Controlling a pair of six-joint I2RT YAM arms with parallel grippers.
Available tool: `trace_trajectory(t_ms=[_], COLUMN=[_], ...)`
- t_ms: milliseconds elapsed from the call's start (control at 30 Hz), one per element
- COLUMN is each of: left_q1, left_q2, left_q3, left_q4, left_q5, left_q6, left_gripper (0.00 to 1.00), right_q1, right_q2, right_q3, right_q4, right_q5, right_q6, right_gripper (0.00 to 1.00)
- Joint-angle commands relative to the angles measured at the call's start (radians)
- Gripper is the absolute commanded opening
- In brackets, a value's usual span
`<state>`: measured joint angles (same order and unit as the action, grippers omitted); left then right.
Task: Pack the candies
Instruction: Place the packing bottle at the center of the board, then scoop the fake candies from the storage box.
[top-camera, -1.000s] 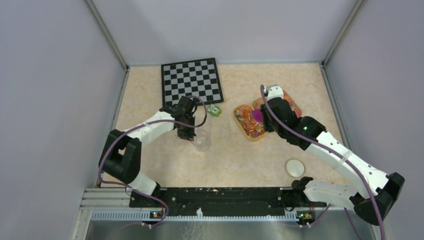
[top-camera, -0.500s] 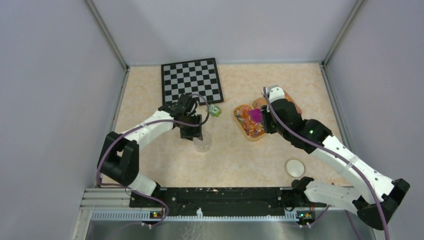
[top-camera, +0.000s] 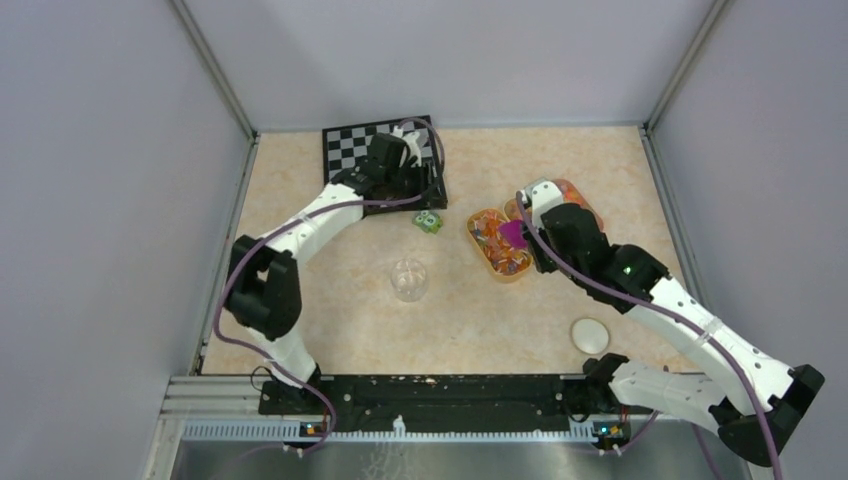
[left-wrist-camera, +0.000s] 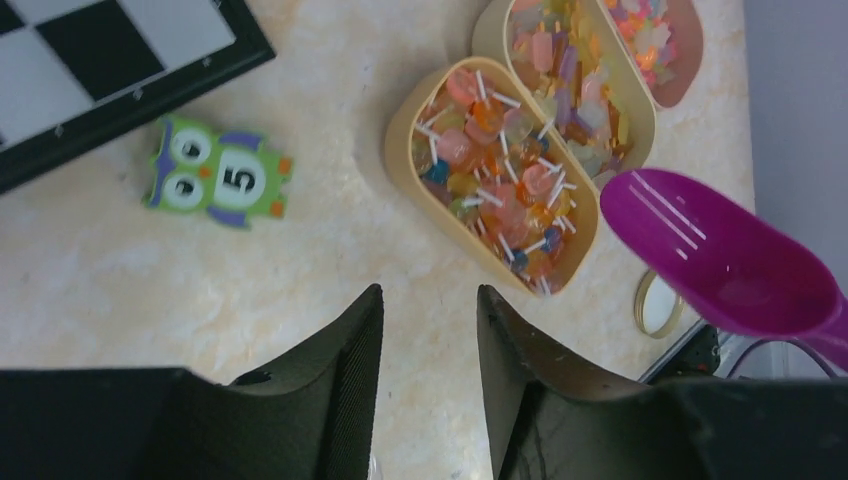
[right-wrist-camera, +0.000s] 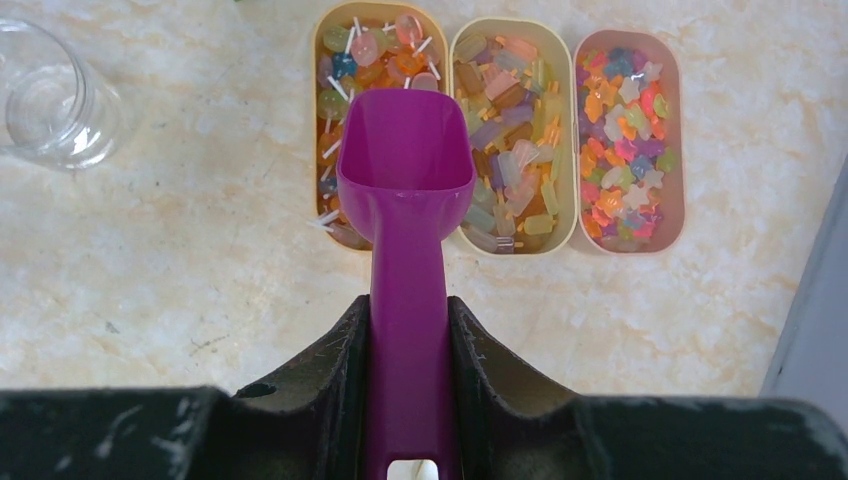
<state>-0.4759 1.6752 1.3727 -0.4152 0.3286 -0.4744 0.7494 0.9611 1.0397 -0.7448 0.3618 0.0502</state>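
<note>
Candies fill three oval trays side by side: stick candies (right-wrist-camera: 345, 60), pale chunks (right-wrist-camera: 515, 130), and tiny orange, red, yellow and blue candies (right-wrist-camera: 625, 130) in the pink tray (top-camera: 575, 190). My right gripper (right-wrist-camera: 410, 300) is shut on the handle of a magenta scoop (right-wrist-camera: 405, 160), also seen from above (top-camera: 513, 233). Its bowl looks empty and hangs over the stick-candy tray (left-wrist-camera: 500, 170). My left gripper (left-wrist-camera: 428, 292) is open and empty, raised near the chessboard's right edge (top-camera: 437, 188). An empty clear glass jar (top-camera: 409, 280) stands upright on the table.
A chessboard (top-camera: 350, 150) lies at the back left. A small green owl block (top-camera: 429, 221) sits between it and the trays. A round lid (top-camera: 590, 334) lies near the right arm's base. Grey walls enclose the table on three sides.
My left gripper opened, let go of the glass jar and swung back toward the chessboard. The jar stayed in place. The right gripper shifted slightly with the scoop.
</note>
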Motion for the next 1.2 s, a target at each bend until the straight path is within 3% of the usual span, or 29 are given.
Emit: trace_trajectory(t_ms=[0, 67, 200, 433, 767, 1167], left_q1=[0.000, -0.004, -0.005, -0.006, -0.009, -0.009], left_q2=[0.171, 0.224, 0.311, 0.423, 0.487, 0.523], left_q3=[0.116, 0.146, 0.214, 0.218, 0.191, 0.199], left_q4=[0.150, 0.207, 0.197, 0.280, 0.355, 0.335], left_q5=[0.154, 0.205, 0.118, 0.270, 0.344, 0.301], left_q6=[0.017, 0.047, 0.103, 0.065, 0.043, 0.068], left_gripper=[0.43, 0.41, 0.35, 0.33, 0.33, 0.28], right_q1=[-0.008, -0.007, -0.007, -0.007, -0.007, -0.008], right_q2=[-0.016, -0.008, 0.017, 0.042, 0.044, 0.061], right_q3=[-0.014, -0.014, -0.001, 0.011, -0.037, -0.056], right_q4=[0.025, 0.008, -0.031, -0.063, -0.035, -0.004], right_q5=[-0.037, -0.057, -0.044, -0.054, -0.069, -0.043], right_q6=[-0.094, -0.106, -0.122, -0.133, -0.140, -0.174], right_gripper=[0.00, 0.00, 0.00, 0.00, 0.00, 0.00])
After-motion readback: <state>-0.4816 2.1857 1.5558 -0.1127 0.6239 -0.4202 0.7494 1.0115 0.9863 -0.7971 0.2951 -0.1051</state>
